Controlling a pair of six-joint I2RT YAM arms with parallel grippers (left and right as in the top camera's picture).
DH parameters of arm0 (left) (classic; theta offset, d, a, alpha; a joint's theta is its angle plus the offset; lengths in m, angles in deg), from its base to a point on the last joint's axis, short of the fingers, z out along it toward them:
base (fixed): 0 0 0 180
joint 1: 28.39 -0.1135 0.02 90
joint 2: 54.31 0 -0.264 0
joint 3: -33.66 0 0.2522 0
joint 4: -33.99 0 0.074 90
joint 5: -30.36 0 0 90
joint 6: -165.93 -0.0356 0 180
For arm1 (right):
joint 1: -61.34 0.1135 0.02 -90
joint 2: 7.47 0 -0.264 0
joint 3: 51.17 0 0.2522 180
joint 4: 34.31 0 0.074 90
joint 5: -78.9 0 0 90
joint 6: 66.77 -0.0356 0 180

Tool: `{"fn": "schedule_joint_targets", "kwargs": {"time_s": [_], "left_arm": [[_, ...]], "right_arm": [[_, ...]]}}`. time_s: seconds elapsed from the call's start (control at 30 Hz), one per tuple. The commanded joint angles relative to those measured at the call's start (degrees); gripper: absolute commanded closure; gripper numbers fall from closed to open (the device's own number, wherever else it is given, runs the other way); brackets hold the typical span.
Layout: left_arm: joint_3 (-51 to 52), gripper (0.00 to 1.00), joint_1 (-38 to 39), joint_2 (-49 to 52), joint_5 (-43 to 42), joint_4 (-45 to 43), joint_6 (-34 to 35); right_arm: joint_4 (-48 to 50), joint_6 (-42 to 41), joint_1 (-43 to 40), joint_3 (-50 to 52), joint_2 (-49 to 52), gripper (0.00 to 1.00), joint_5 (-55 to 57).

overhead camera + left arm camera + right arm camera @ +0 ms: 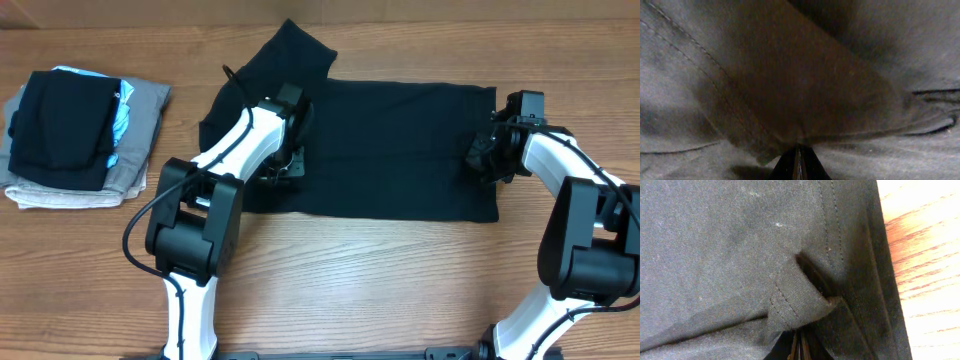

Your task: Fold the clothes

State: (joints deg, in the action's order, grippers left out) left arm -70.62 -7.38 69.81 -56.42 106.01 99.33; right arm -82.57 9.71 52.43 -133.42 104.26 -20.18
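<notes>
Overhead, the black T-shirt (400,140) lies flat on the worktop (400,290), its long way running side to side. Its sleeve end is under the left end effector (798,162) and its hem is under the right end effector (799,347). Each is clenched on a pinch of shirt cloth. I think the next fold brings one end toward the other.

The place looks like a robotics laboratory or a test bench. A left arm (240,145) and a right arm (555,165), both white and black, stand at a plain wooden table (400,280). A black T-shirt (400,150) lies spread between them, and a stack of folded garments (85,135) lies near the left arm.
</notes>
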Motion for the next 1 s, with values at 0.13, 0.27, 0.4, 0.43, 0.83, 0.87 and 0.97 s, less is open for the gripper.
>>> {"fn": "schedule_joint_targets", "kwargs": {"time_s": [0.13, 0.27, 0.4, 0.43, 0.83, 0.87, 0.97], "left_arm": [[-1.3, 0.96, -0.1, 2.1, 4.6, -0.2, -0.7], [-3.5, 0.96, -0.1, 2.1, 5.0, 0.7, -0.7], [-6.9, 0.96, -0.2, 2.1, 5.2, 2.2, -0.7], [-7.7, 0.96, -0.3, 2.1, 5.2, 2.4, -0.7], [-8.9, 0.9, -0.5, 2.2, 6.4, -2.0, -0.7], [-8.9, 0.88, -0.5, 2.2, 6.4, -2.2, -0.7], [-8.9, 0.77, -0.5, 2.2, 6.4, -1.6, -1.2]], "right_arm": [[-0.3, -0.2, 0.2, 1.0, 3.3, 0.94, 0.4], [-0.3, -0.2, 0.2, 1.0, 3.3, 0.94, 0.4], [-0.3, -0.2, 0.2, 1.0, 3.3, 0.94, 0.4], [-0.3, -0.2, 0.2, 1.0, 3.3, 0.94, 0.4], [-0.5, -0.2, 0.2, 1.0, 3.3, 0.93, 0.4], [-0.5, -0.2, 0.2, 1.0, 3.3, 0.93, 0.4], [-0.5, -0.2, 0.2, 1.0, 3.3, 0.93, 0.4]]}}
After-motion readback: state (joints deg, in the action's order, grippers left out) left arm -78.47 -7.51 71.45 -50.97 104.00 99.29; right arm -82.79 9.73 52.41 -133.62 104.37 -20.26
